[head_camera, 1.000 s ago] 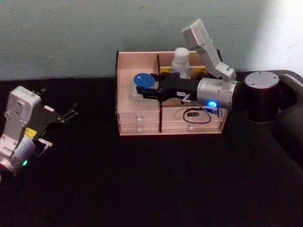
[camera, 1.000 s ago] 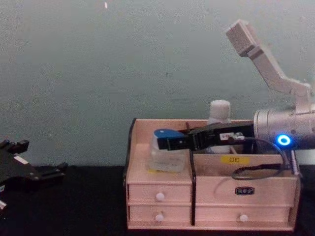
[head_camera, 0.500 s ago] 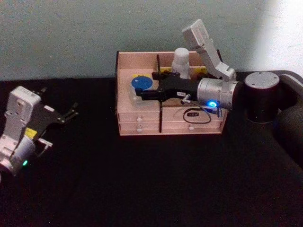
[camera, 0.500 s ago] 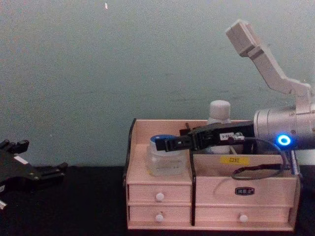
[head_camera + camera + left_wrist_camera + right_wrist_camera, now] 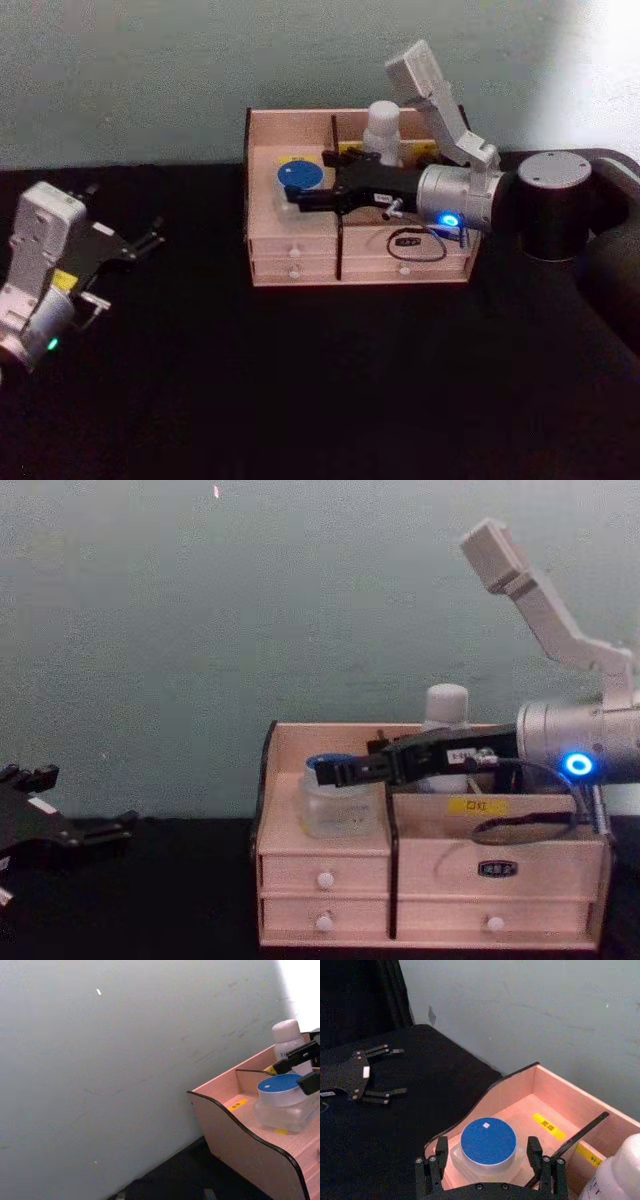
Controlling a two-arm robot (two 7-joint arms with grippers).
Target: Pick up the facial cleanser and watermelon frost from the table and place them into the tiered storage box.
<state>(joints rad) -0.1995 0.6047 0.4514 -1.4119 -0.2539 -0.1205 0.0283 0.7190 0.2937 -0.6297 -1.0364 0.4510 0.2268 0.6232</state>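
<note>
Placement looked complete: the squat clear blue-lidded jar of watermelon frost rested in the pale wooden tiered storage box, left of centre frame, the right hand spread clear either side, presumably releasing. White cleanser bottle stood behind. Left hand idled open, far left.

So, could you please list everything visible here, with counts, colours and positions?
tiered storage box: one, pale pinkish wood with dark edge panels, at the back of the table.
watermelon frost: one, clear jar with blue lid, in the box's left compartment.
facial cleanser: one, white bottle, upright in the box's rear compartment.
table: one, black.
wall: one, pale grey-green, behind the table.
right pincer: one, black, fingers open either side of the jar.
left pincer: one, black, open, low over the table's left side.
</note>
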